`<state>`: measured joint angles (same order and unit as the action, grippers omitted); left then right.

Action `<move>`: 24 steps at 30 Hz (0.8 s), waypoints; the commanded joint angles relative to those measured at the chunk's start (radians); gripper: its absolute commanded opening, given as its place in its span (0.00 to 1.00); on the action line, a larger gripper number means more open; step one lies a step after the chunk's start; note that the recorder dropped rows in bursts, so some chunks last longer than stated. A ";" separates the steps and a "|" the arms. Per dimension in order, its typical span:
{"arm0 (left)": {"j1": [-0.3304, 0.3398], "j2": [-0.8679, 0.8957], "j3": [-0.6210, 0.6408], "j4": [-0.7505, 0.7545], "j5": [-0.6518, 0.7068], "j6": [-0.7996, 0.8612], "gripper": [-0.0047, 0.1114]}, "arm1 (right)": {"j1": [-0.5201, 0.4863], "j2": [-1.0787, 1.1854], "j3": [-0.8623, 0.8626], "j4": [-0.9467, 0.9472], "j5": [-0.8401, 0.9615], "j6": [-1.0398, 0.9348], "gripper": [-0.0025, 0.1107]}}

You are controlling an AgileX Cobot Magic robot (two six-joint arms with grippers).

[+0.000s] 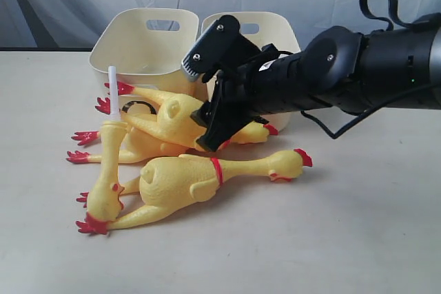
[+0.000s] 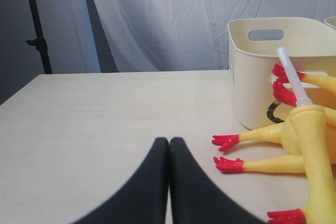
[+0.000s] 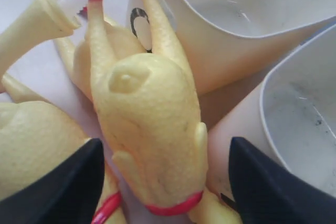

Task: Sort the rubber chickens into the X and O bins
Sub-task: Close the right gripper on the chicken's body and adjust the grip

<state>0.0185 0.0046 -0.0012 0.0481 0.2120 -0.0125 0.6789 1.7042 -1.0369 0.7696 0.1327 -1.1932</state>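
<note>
The right pincer (image 1: 205, 132) (image 3: 165, 142) is released, its jaws spread wide. They are still above the uppermost rubber chicken (image 1: 172, 111) (image 3: 147, 129), near its red neck band, and in the wrist view a gap shows on each side. That chicken lies on the heap just in front of the bins, its red feet pointing left.

A second chicken (image 1: 186, 180) lies nearer on the desk (image 1: 358, 225), its head to the right. A smaller chicken (image 1: 110, 170) with a white tube (image 1: 112, 91) lies at the left of the heap.

The left bin (image 1: 138, 46) bears a rounded black mark, partly hidden. The right bin (image 1: 282, 32) stands touching it, behind the arm.

The left pincer (image 2: 169, 145) is clenched on nothing, over bare desk, left of the chickens' feet.
</note>
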 commanded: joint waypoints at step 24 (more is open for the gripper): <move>0.000 -0.005 0.001 -0.002 -0.004 -0.003 0.04 | -0.011 0.196 -0.132 -0.056 0.038 -0.006 0.58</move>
<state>0.0185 0.0046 -0.0012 0.0481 0.2120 -0.0125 0.6739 1.8879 -1.1568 0.7168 0.1689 -1.1975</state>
